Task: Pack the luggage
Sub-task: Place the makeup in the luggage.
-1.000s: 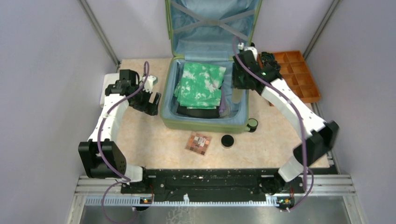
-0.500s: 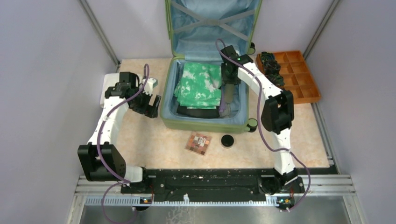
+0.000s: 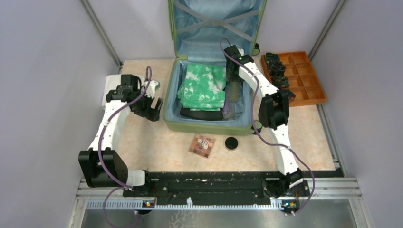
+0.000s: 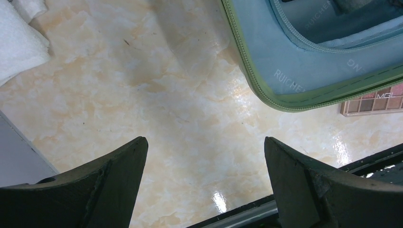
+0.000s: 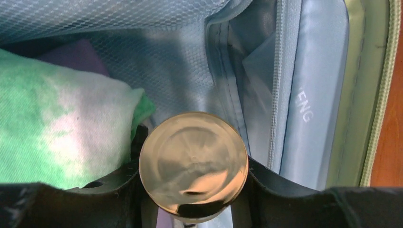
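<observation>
Right claw [image 5: 192,190] clamping gold-capped bottle [image 5: 193,159], holding it inside luggage [image 3: 209,126], right of green tie-dye garment [image 5: 57,128]. Left claw [image 4: 204,145] gaping, hovering over tabletop [image 4: 142,95]. Next, likely: lowering bottle into gap, releasing.

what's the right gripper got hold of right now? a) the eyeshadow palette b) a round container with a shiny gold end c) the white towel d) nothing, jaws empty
B: in the right wrist view the right gripper is clamped on either side of a round container with a shiny gold end, over the luggage lining, beside the green-and-white cloth.
</observation>
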`<state>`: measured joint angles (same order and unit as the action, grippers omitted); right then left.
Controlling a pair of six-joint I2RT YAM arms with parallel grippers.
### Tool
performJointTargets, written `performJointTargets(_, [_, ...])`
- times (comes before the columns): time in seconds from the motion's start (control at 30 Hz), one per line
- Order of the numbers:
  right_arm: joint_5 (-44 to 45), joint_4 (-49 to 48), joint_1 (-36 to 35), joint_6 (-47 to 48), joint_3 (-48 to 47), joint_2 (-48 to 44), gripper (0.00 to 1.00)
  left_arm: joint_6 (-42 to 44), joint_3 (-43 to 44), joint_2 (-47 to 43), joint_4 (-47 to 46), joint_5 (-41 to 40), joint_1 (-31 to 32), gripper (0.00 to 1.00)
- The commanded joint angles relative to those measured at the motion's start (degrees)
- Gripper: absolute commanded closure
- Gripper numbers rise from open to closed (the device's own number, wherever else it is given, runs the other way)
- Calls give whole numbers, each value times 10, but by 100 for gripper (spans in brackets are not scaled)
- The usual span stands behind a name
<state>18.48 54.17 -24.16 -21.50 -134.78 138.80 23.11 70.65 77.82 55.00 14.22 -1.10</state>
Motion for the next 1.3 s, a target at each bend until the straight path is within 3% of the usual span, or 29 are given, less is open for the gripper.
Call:
performJointTargets(0.0, [38, -38, 6, 17, -25, 21, 90, 9, -11, -14, -10, -5, -4, 1])
performJointTargets(0.13, [49, -44, 6, 9, -27, 29, 68, 6, -16, -9, -18, -4, -4, 1])
performJointTargets(0.33, [45, -57, 7, 27, -44, 21, 49, 2, -20, -14, -15, 8, -4, 1])
performJointTargets(0.6, [42, -65, 6, 34, 3, -87, 3, 5, -12, -27, 0, 13, -4, 1])
performJointTargets(0.77, [45, -85, -24, 22, 101, -212, 1, 5, -15, -37, 6, 17, -4, 1])
performJointTargets(1.0, [86, -136, -135, -26, 404, -459, 1, 8, -32, -49, 8, 19, -5, 1])
performJointTargets(1.13, [78, -140, -226, -94, 586, -576, 1, 8, -40, -53, 7, 20, -5, 1])
performJointTargets(1.27, [99, -106, -336, -179, 695, -630, 1, 6, -43, -60, 9, 20, -5, 1])
